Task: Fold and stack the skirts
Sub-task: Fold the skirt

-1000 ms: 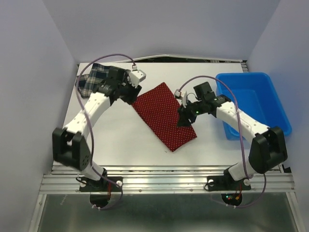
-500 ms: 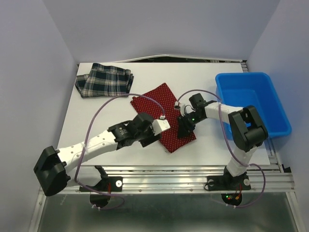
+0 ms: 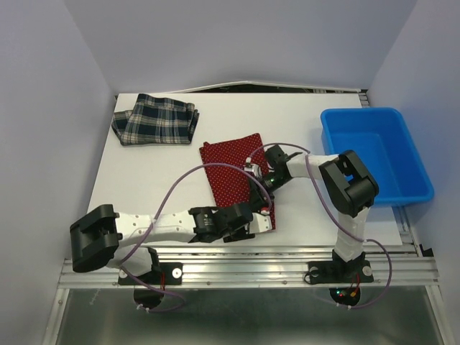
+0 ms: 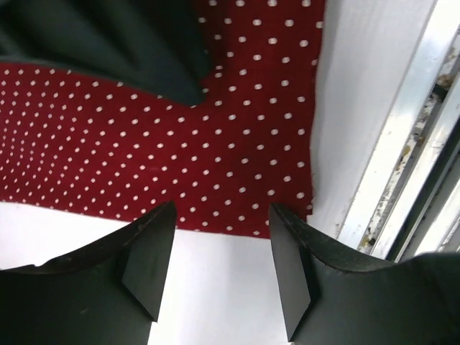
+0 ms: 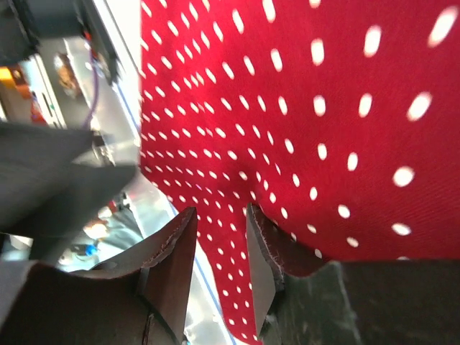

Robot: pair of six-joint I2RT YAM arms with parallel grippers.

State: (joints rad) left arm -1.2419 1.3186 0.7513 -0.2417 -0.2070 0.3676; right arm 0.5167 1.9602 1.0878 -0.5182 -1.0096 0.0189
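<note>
The left gripper (image 4: pixel 221 248) holds its fingers (image 4: pixel 147 266) apart and empty, just above the near edge of the red cloth skirt with white polka dots (image 4: pixel 144 144). The right gripper (image 5: pixel 219 237) has narrow jaws with red cloth in the gap; I cannot tell if it pinches. This skirt lies mid-table, and the folded dark plaid cloth skirt (image 3: pixel 154 118) lies well apart at the far left of the white table (image 3: pixel 165 180). Folding the red one seems to be the step in hand. Next, the left fingers should lower and close on that edge.

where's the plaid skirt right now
In the top view the folded navy-and-white plaid cloth skirt lies at the far left corner of the white table, apart from the red white-dotted cloth skirt spread nearer the middle.
</note>
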